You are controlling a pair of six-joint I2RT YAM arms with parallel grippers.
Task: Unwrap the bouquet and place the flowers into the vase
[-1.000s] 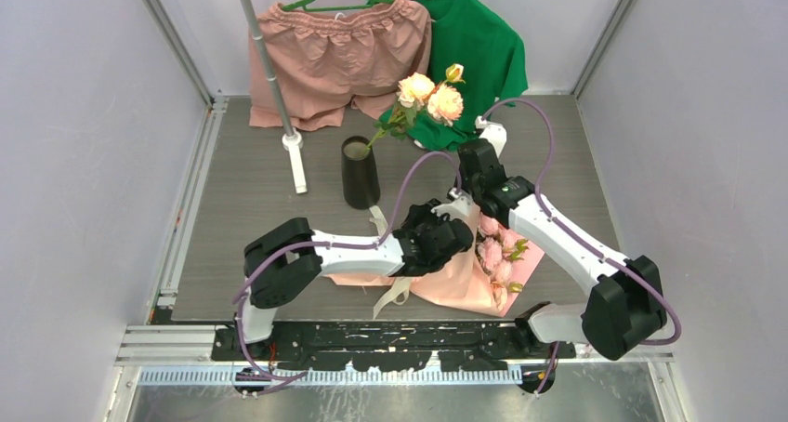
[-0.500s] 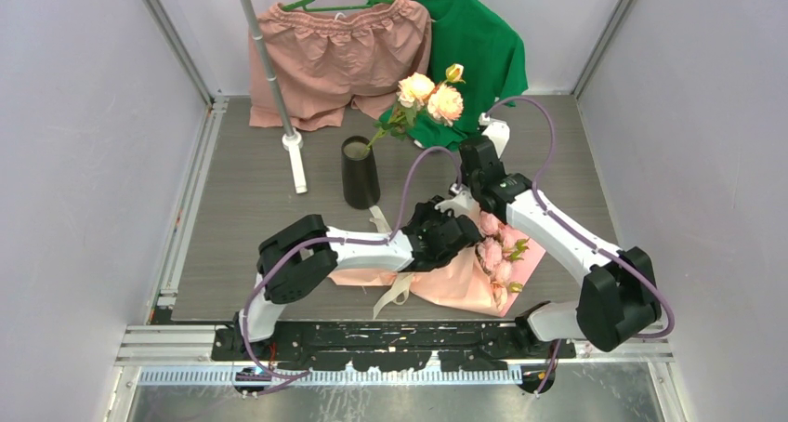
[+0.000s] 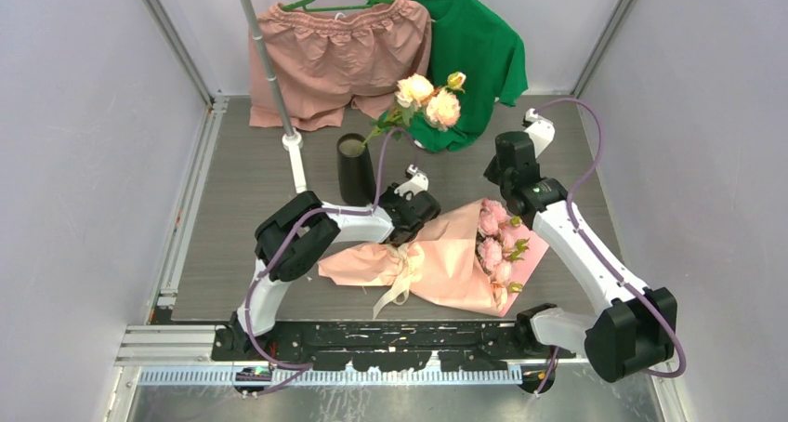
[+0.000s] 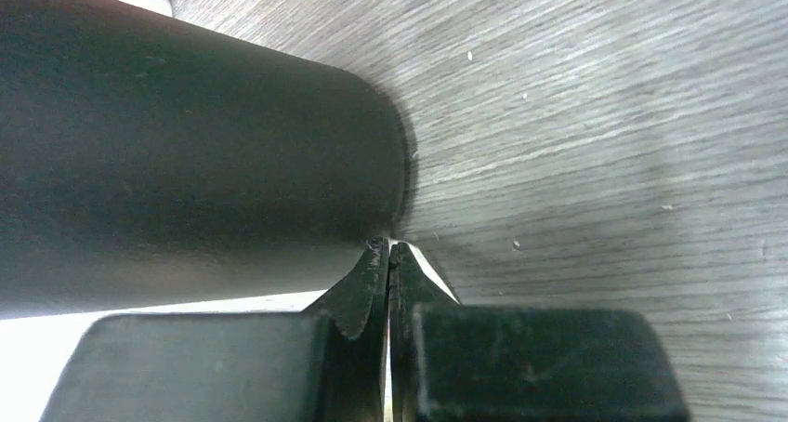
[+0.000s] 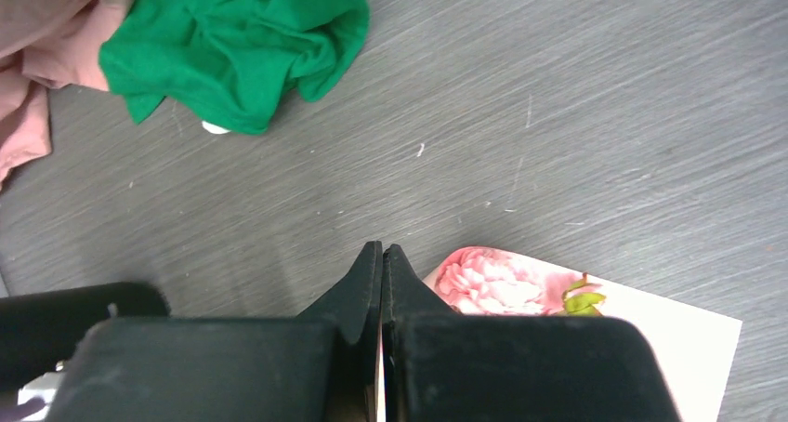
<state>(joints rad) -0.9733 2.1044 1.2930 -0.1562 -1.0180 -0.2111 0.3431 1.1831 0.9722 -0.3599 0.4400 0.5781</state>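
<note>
No readable text, label, brand or number anywhere.

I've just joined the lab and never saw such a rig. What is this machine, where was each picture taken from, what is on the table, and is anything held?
The machine is two white-and-black robot arms bolted at the near edge of a grey table, each ending in a two-finger gripper. The wide picture comes from a fixed camera above and behind them. The other two come from cameras on the wrists, looking past the black fingers. On the table are a cone-shaped bouquet of pink roses in salmon-pink paper, tied with a cream ribbon, and a narrow black vase holding peach-cream roses. Behind hang pink shorts and a green shirt. The left gripper is shut close by the vase's foot; the right gripper is shut near the bouquet's blooms. Neither visibly holds anything.
</note>
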